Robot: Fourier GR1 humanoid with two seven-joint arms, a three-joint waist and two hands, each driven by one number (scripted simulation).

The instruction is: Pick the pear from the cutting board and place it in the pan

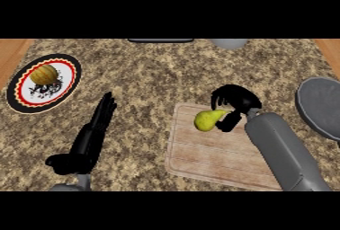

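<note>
On the far left part of a pale wooden cutting board [219, 155], a yellow-green pear [208, 120] is sitting with its narrower end pointing toward the black right hand [234, 104]. That hand is curling its fingers [225, 94] over the pear's far and right sides while the thumb is pressing in from the near right, so the fingers are grasping the fruit; whether the pear is lifting off the wood cannot be told. A grey forearm [282, 152] is running from that hand across the board's right side to the lower edge of the view. Well to the right, a round dark grey pan [322, 110] is lying at the edge of the speckled brown stone tabletop [153, 76], partly cut off by the frame. On the left, the black left hand [90, 137] is resting on the tabletop with its fingers released and stretched straight toward the far side, holding nothing. Beyond it, near the far left corner, a round white plate with a black and red patterned rim [20, 94] is carrying a small orange-yellow ribbed fruit [44, 74]. Along the far edge, a pale grey rounded object [228, 43] and a dark flat one [161, 40] are showing only in part.
</note>
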